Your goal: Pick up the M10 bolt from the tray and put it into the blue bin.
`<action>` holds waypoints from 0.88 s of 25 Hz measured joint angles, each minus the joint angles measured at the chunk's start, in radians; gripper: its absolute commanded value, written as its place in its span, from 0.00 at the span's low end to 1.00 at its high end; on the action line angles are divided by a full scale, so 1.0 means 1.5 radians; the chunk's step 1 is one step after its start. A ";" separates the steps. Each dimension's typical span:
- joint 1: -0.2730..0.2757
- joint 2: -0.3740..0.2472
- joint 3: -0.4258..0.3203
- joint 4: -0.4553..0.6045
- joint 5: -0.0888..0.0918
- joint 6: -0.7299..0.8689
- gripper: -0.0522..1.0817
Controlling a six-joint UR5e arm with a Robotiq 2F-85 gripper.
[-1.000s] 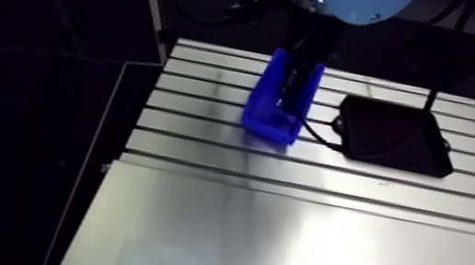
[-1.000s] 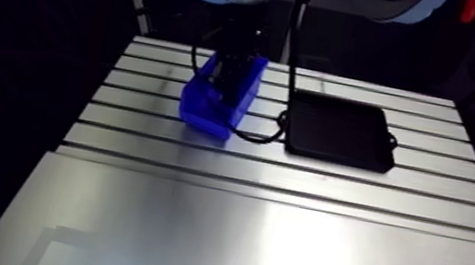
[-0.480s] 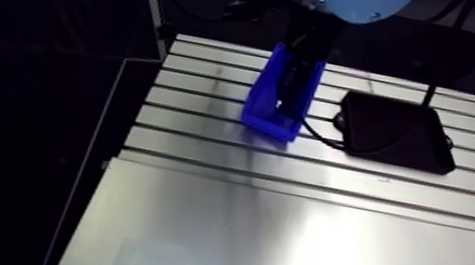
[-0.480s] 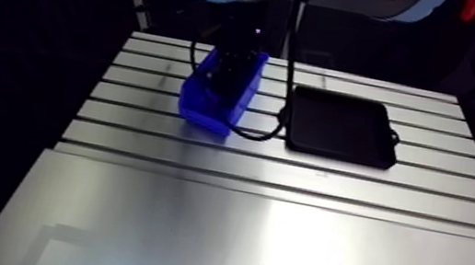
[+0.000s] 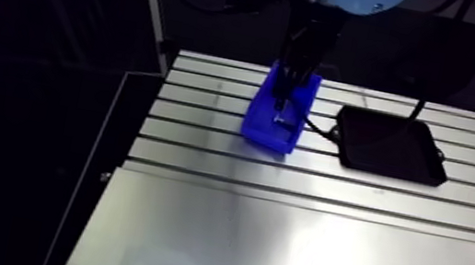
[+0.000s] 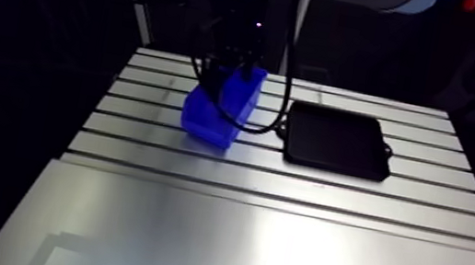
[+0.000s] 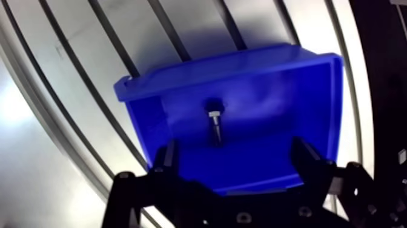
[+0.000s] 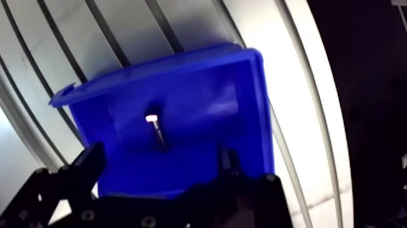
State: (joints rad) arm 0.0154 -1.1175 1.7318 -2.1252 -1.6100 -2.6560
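Note:
The M10 bolt (image 7: pixel 214 124) lies loose on the floor of the blue bin (image 7: pixel 303 103), its head pointing away from the gripper. In the wrist view my gripper (image 7: pixel 237 159) hangs above the bin, open, with its two dark fingers (image 7: pixel 167 159) wide apart and nothing between them. In the arm view the gripper (image 5: pixel 289 97) comes down over the blue bin (image 5: pixel 254 121) on the slotted table. The black tray (image 5: pixel 389 144) sits just to the right of the bin and looks empty.
The slotted aluminium table (image 5: pixel 305 249) stretches toward the front, with a smooth plate area there. A black cable (image 5: pixel 317 128) runs from the bin's side toward the tray. The table's left edge (image 5: pixel 126 124) borders a dark drop.
The fingers have opened and the bolt now lies free in the bin. The arm view has shifted a little as the arm moved up over the bin.

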 measured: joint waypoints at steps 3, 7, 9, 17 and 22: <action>0.003 -0.023 -0.005 0.004 0.001 0.001 0.06; 0.004 -0.056 -0.026 0.048 0.002 0.003 0.06; 0.004 -0.066 -0.048 0.097 0.002 0.014 0.06; 0.003 -0.088 -0.161 0.282 -0.007 0.218 0.06; -0.001 -0.101 -0.226 0.366 -0.032 0.465 0.06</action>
State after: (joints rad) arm 0.0142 -1.2689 1.3935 -1.5759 -1.6585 -1.9588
